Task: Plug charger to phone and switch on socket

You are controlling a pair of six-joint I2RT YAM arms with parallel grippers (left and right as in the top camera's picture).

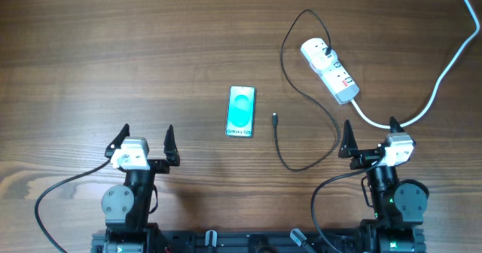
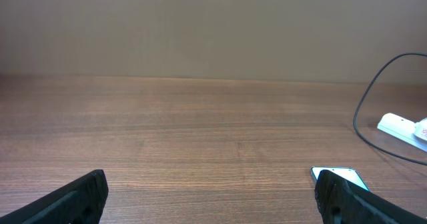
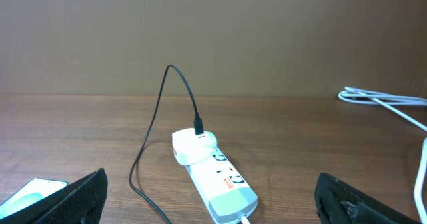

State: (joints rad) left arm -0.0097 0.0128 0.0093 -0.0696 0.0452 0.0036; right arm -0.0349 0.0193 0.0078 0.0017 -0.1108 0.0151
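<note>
Both arms parked at the near edge. Left gripper [image 1: 145,138] and right gripper [image 1: 370,130] are spread wide, holding nothing. Phone [image 1: 241,111] lies flat mid-table [image 1: 90,57], screen up, text band toward the arms. Charger [image 1: 275,120] has its loose plug just right of the phone, not touching it. The cable loops near the right gripper, then runs back to the socket [image 1: 335,74]. The socket's far-end outlet holds a white adapter [image 3: 193,147], with the black cable plugged into its top. A thick white cord [image 1: 444,72] leaves the socket's near end.
</note>
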